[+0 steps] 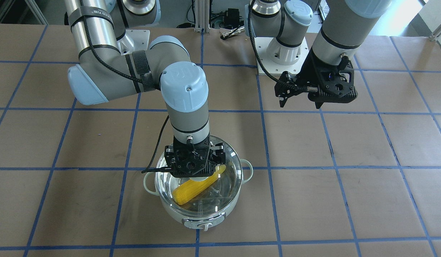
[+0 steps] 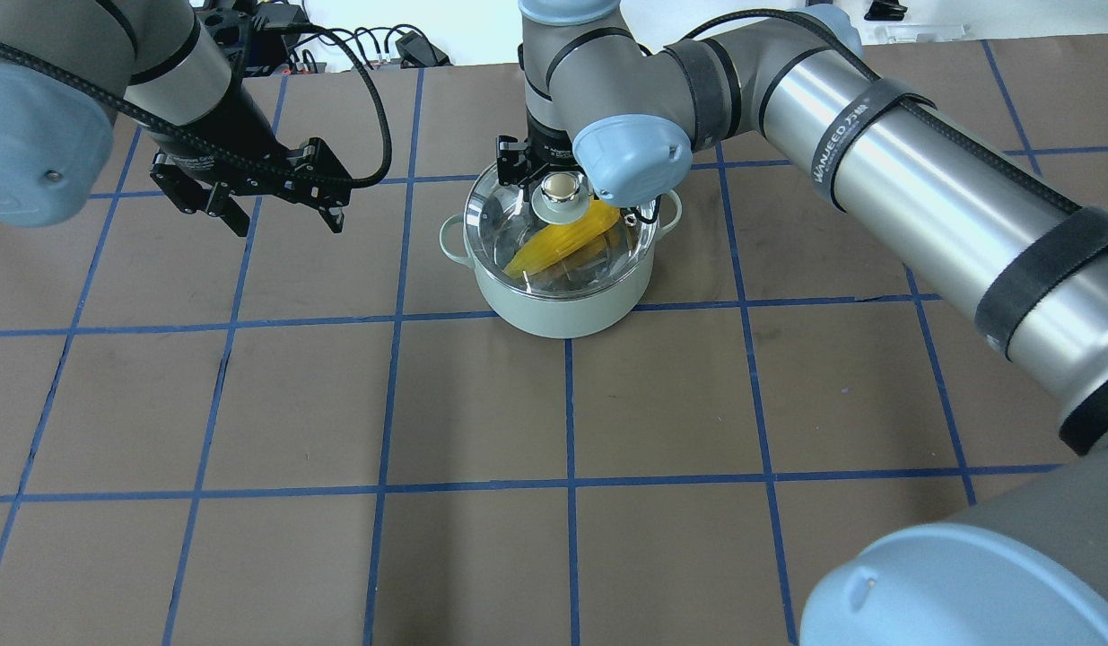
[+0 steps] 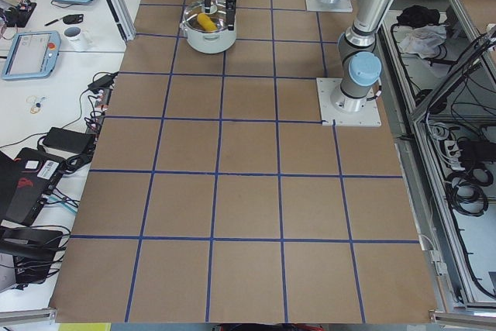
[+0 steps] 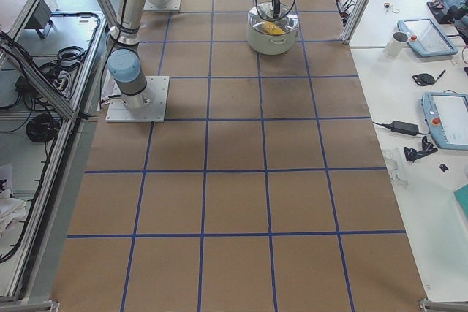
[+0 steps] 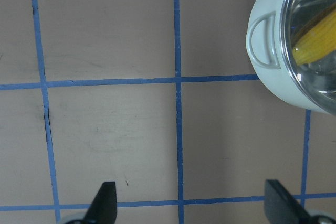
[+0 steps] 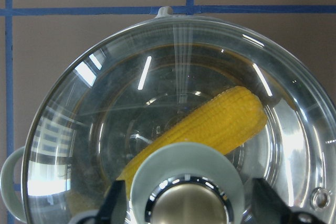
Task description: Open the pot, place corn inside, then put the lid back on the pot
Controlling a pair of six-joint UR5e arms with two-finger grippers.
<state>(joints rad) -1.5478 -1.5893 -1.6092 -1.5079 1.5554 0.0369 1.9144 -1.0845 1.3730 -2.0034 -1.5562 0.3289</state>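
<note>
The mint-green pot (image 2: 554, 309) stands on the table with the glass lid (image 2: 504, 229) seated on it. The yellow corn (image 2: 562, 247) lies inside, seen through the glass, also in the right wrist view (image 6: 220, 121). My right gripper (image 2: 561, 184) is straight above the pot, its fingers (image 6: 116, 200) close against both sides of the lid's green knob base (image 6: 178, 161), closing on it. My left gripper (image 2: 284, 215) hovers open and empty, apart from the pot on its right. Its wrist view shows the pot's handle (image 5: 261, 45).
The table is brown paper with a blue tape grid (image 2: 567, 413). The arm base plates (image 1: 282, 59) sit at the robot's side. Tablets, cables and a mug lie on side benches (image 3: 46, 52) beyond the table's far edge.
</note>
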